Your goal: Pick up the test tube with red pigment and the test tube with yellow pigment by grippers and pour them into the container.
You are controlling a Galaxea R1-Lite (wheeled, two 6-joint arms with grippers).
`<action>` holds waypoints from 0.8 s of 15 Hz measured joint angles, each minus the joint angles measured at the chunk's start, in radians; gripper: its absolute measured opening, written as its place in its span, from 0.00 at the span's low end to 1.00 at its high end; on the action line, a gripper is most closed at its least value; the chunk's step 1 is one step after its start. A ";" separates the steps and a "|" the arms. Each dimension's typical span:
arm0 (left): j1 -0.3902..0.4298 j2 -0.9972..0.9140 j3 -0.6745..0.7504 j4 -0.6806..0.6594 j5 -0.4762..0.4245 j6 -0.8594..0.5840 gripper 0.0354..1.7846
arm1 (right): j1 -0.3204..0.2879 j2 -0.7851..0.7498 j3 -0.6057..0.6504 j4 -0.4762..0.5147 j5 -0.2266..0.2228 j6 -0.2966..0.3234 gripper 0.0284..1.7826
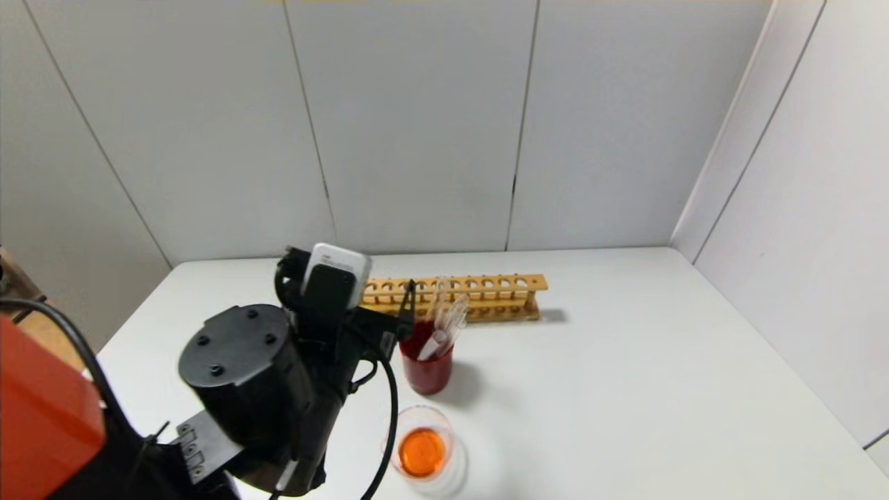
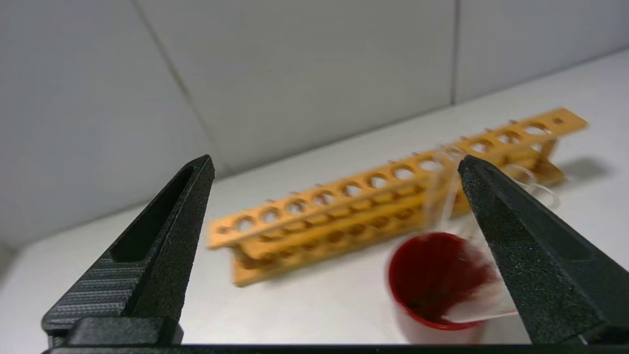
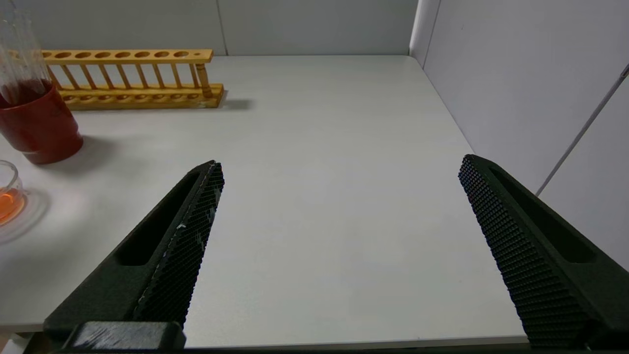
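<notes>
Left gripper (image 2: pixel 334 167), jaws apart and empty, hangs beside the red cup (image 1: pixel 426 368) holding clear tubes, while the container (image 1: pixel 421 450) on the tabletop (image 1: pixel 625 389) holds orange liquid, suggesting both pours done; right gripper (image 3: pixel 339 172) idle, jaws apart.

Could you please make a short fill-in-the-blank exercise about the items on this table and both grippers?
1. The liquid in the container is ____ in colour.
2. The clear tubes stand leaning inside the dark-red ____.
3. The holes of the wooden rack that show hold ____ tubes.
4. The left gripper, beside the cup, and the right gripper, over bare table, both have ____ jaws.

Missing words: orange; cup; no; open
</notes>
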State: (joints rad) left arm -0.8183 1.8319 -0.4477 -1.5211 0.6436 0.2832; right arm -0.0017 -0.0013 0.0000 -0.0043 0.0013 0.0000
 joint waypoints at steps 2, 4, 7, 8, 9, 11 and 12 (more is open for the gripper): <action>0.011 -0.129 0.050 0.010 0.044 0.099 0.98 | 0.000 0.000 0.000 0.000 0.000 0.000 0.98; 0.045 -0.291 0.100 0.073 0.098 0.179 0.98 | 0.000 0.000 0.000 0.000 0.000 0.000 0.98; 0.189 -0.561 0.158 0.239 0.134 0.221 0.98 | 0.000 0.000 0.000 0.000 0.000 0.000 0.98; 0.284 -0.647 0.171 0.305 0.134 0.225 0.98 | 0.000 0.000 0.000 0.000 0.000 0.000 0.98; 0.404 -0.739 0.188 0.379 0.124 0.227 0.98 | 0.000 0.000 0.000 0.000 0.000 0.000 0.98; 0.593 -0.932 0.220 0.522 0.066 0.231 0.98 | 0.000 0.000 0.000 0.000 0.000 0.000 0.98; 0.652 -1.028 0.231 0.601 0.036 0.232 0.98 | 0.000 0.000 0.000 0.000 0.000 0.000 0.98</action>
State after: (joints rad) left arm -0.1660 0.8043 -0.2164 -0.9202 0.6798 0.5155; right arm -0.0017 -0.0013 0.0000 -0.0038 0.0013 0.0000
